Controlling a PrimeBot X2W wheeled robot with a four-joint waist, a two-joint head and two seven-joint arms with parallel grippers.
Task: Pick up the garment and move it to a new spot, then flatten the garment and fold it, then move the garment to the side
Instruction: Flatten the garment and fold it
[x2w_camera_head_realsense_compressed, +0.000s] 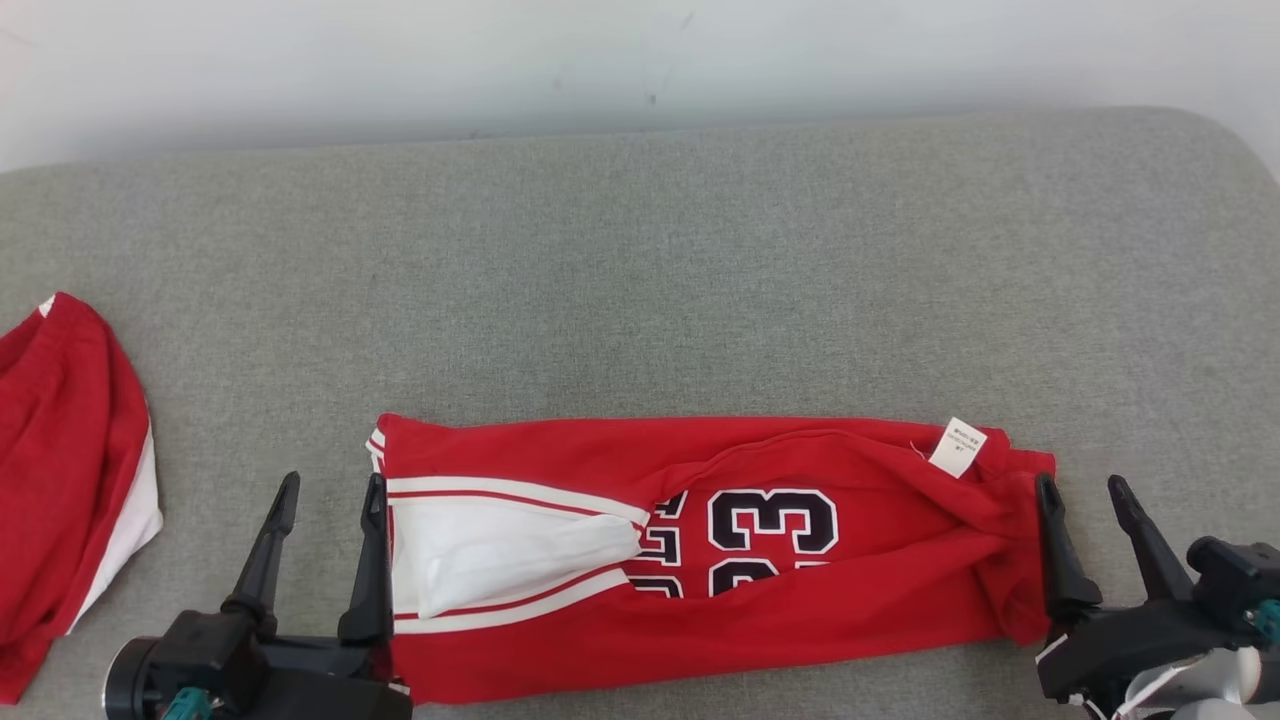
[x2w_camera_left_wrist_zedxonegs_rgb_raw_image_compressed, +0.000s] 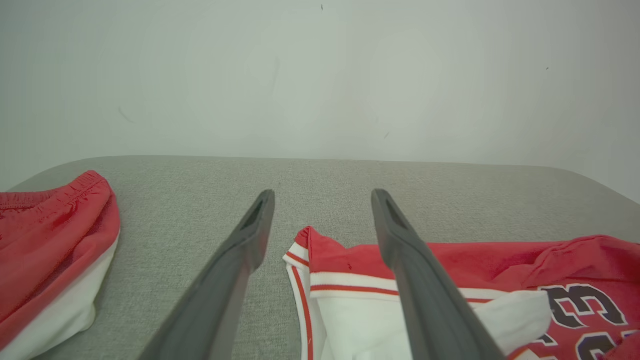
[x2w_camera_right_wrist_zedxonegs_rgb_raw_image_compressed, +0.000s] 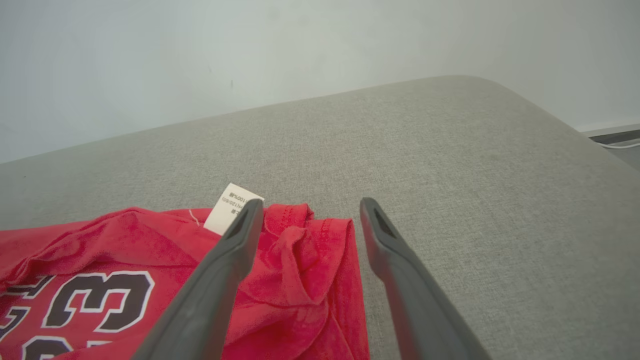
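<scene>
The red basketball jersey (x2w_camera_head_realsense_compressed: 560, 455) is lying folded into a long band across the lower middle of the head view. Its number 23 is facing up and a white label (x2w_camera_head_realsense_compressed: 957, 446) is showing near its right end. It is resting on the grey fabric worktop (x2w_camera_head_realsense_compressed: 640, 280). The left gripper (x2w_camera_head_realsense_compressed: 330, 485) is pointing up the frame at the jersey's left end, fingers spread and straddling that edge, pinching nothing. The right gripper (x2w_camera_head_realsense_compressed: 1080, 485) is doing likewise at the right end. Red shorts (x2w_camera_head_realsense_compressed: 60, 450) are lying at the left edge.
</scene>
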